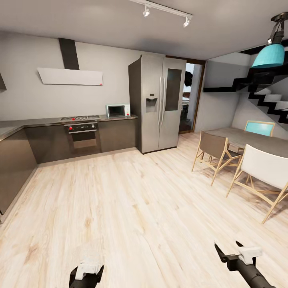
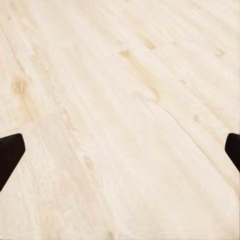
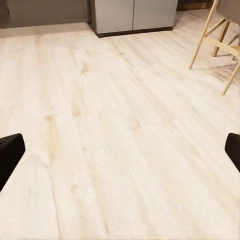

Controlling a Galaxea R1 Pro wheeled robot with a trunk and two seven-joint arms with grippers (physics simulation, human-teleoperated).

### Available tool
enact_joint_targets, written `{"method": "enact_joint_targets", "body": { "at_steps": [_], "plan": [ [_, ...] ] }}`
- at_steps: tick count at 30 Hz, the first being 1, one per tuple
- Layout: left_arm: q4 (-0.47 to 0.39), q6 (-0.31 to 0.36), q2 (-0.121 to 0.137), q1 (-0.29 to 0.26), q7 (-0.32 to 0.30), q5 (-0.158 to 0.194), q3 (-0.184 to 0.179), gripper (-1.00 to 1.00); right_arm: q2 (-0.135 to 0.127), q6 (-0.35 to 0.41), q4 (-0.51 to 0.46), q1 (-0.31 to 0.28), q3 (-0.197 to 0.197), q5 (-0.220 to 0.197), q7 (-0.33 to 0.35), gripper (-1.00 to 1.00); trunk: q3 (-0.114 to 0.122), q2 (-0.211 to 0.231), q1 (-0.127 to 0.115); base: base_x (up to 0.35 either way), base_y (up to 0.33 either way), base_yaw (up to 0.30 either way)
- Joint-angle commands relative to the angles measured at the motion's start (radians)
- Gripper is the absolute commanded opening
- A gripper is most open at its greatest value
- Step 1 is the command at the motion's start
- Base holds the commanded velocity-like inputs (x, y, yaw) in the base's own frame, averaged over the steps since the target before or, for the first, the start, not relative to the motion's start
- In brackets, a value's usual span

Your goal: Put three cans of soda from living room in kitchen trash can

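I am in the kitchen, over a light wood floor [image 1: 132, 200]. The soda cans and the trash can are out of view. My left gripper [image 1: 86, 275] hangs low at the near left. In the left wrist view its dark fingertips [image 2: 10, 155] stand far apart over bare floor, so it is open and holds nothing. My right gripper [image 1: 229, 248] is at the near right. Its fingertips [image 3: 10, 152] are spread just as wide, open and empty, pointing toward the fridge base [image 3: 132, 17].
Dark cabinets [image 1: 48, 142] with an oven [image 1: 83, 135] and a microwave [image 1: 117, 110] line the far wall under a white hood [image 1: 70, 76]. A steel fridge [image 1: 158, 106] stands beside a doorway [image 1: 191, 102]. At the right are a dining table [image 1: 250, 138], chairs [image 1: 214, 152] and stairs [image 1: 268, 100].
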Motion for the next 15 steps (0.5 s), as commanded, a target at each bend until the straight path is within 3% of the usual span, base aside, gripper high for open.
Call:
{"method": "enact_joint_targets", "body": {
  "at_steps": [1, 8, 15],
  "plan": [
    [0.012, -0.002, 0.000, 0.000, 0.000, 0.000, 0.000, 1.00, 0.000, -0.001, 0.004, 0.000, -0.002, 0.000, 0.002, 1.00, 0.000, 0.000, 0.000, 0.000, 0.000, 0.000],
    [0.048, -0.017, 0.000, 0.000, 0.000, 0.002, 0.000, 1.00, 0.001, -0.006, 0.019, 0.000, -0.009, -0.002, 0.008, 1.00, 0.000, 0.000, 0.000, 0.000, 0.000, -0.005],
    [0.051, -0.019, 0.000, -0.001, 0.000, 0.002, 0.000, 1.00, 0.001, -0.007, 0.021, 0.000, -0.009, -0.004, 0.009, 1.00, 0.002, 0.000, 0.000, 0.000, 0.000, -0.150]
  ]
}}
